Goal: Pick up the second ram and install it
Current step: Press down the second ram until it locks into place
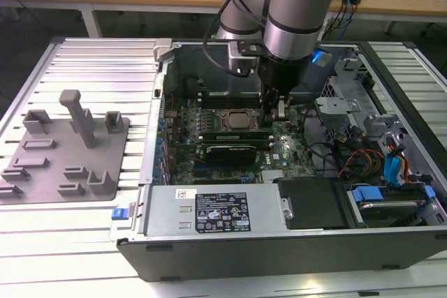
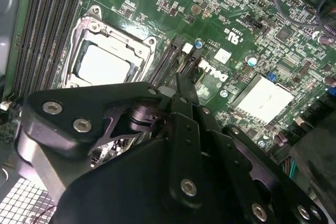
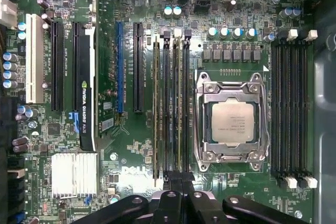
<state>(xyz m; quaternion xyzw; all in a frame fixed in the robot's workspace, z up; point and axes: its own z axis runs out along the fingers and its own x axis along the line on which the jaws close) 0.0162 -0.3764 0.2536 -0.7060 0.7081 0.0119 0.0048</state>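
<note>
The second ram is a thin green stick seen edge-on, lying along a memory slot beside the processor socket. It looks level in the slot along its whole length. Another green stick sits two slots over. My gripper hangs straight above one end of the second ram, fingers drawn together and shut; I cannot tell whether the tips touch it. In the exterior view the gripper is low inside the open computer case, at the right end of the ram slots. The second wrist view shows the gripper over the slot ends.
A grey holder plate with plastic blocks lies on the exterior view's left. The case holds a graphics card, a power supply, a drive cage and loose cables. More memory slots flank the socket's other side.
</note>
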